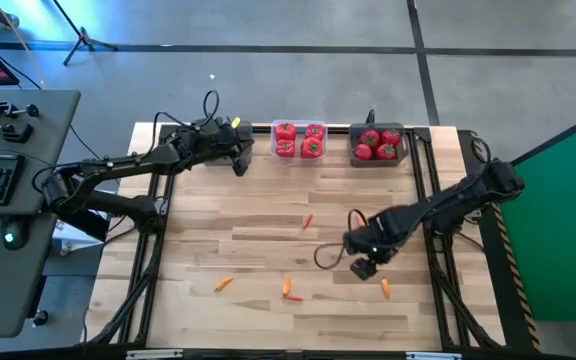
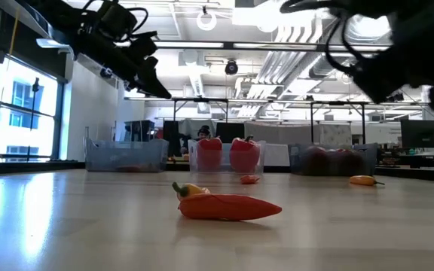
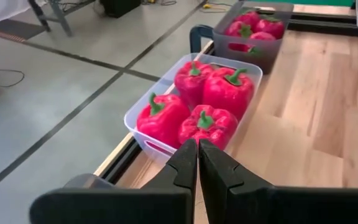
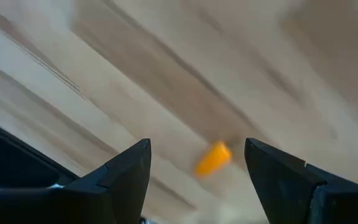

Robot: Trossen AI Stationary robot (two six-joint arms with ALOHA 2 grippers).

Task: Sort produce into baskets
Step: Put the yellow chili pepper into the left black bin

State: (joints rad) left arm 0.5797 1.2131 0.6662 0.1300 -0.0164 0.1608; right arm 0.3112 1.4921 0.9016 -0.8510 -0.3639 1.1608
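Observation:
Several red peppers fill the clear basket point(image 1: 299, 140) point(image 3: 194, 99), and more red peppers fill the dark grey basket point(image 1: 376, 143) point(image 3: 253, 31); both stand at the table's far edge. My left gripper point(image 1: 240, 167) point(image 3: 197, 149) is shut and empty, up in the air just left of the clear basket. My right gripper point(image 1: 365, 268) point(image 4: 197, 148) is open above the near right of the table, pointing steeply down. A small orange chilli pepper point(image 4: 214, 158) point(image 1: 385, 288) lies on the wood below it, seen between its fingers and untouched.
More orange chilli peppers lie loose on the wood point(image 1: 308, 221), point(image 1: 224, 284), point(image 1: 290, 290); the low view shows one close up point(image 2: 228, 207). A third grey basket point(image 2: 125, 156) stands at the far left, under my left arm. Black rails point(image 1: 423, 180) run along the table's sides.

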